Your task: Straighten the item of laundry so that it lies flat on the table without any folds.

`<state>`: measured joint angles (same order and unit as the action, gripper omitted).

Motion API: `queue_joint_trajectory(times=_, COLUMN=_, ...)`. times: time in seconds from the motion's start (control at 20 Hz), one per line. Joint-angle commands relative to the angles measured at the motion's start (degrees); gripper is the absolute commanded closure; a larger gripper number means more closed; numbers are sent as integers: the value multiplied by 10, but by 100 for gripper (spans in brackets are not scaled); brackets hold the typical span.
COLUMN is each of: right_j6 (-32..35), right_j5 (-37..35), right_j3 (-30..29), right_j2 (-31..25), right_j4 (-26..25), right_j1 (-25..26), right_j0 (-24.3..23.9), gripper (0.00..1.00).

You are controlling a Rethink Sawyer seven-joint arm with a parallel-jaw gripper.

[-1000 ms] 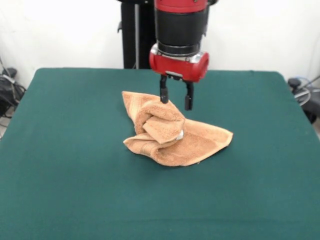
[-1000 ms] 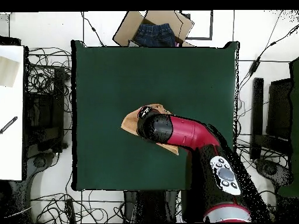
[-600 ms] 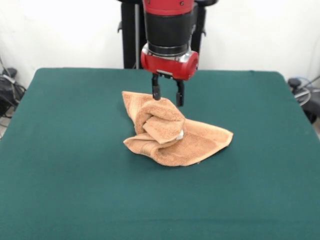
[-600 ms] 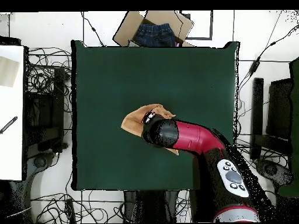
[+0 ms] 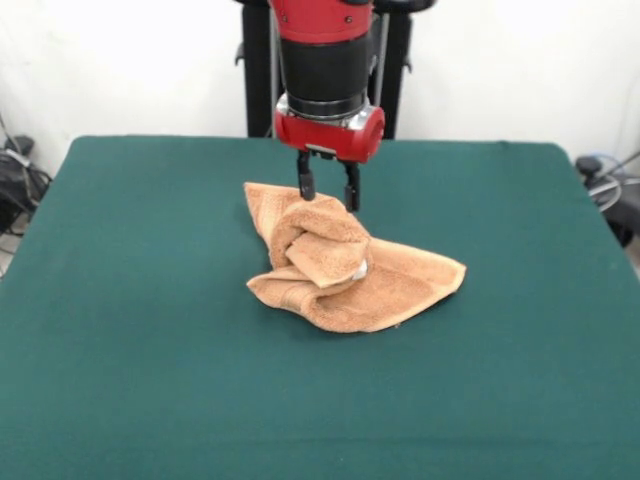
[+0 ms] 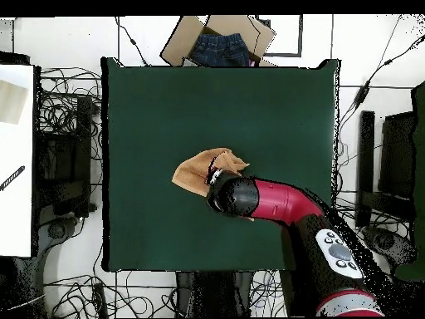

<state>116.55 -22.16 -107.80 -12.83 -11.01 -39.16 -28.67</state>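
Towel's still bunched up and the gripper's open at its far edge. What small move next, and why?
Probably lower the gripper straight down and close on the far corner of the towel. The open gripper hangs just above that edge, and the towel lies crumpled on the table with a rolled fold on top, so a corner grip should let it be pulled flat.

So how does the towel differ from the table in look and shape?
The towel is light orange-tan; the table is dark green. The towel is crumpled in folds and far smaller, while the table is flat and rectangular. The towel has a looped, terry look; the table looks smooth like felt.
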Motion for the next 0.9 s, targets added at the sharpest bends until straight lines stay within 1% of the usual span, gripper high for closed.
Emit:
queue_joint_trajectory(times=0.05, right_j6=-20, right_j5=52, right_j3=-55, right_j2=-85, right_j4=-37, right_j1=32, right_j0=-39, gripper=0)
queue_joint_trajectory(times=0.2, right_j6=-18, right_j5=52, right_j3=-50, right_j2=-91, right_j4=-44, right_j1=39, right_j0=-46, gripper=0)
queue_joint_trajectory(times=0.4, right_j6=-18, right_j5=40, right_j3=-54, right_j2=-99, right_j4=-49, right_j1=30, right_j0=-56, gripper=0)
queue_joint_trajectory(times=0.55, right_j6=-21, right_j5=41, right_j3=-56, right_j2=-108, right_j4=-57, right_j1=44, right_j0=-72, gripper=0)
queue_joint_trajectory(times=0.75, right_j6=5, right_j5=47, right_j3=-56, right_j2=-76, right_j4=-69, right_j1=34, right_j0=-42, gripper=0)
queue_joint_trajectory(times=0.8, right_j6=9, right_j5=40, right_j3=-50, right_j2=-64, right_j4=-73, right_j1=31, right_j0=-30, gripper=0)
queue_joint_trajectory(times=0.9, right_j6=10, right_j5=31, right_j3=-43, right_j2=-54, right_j4=-80, right_j1=29, right_j0=-20, gripper=0)
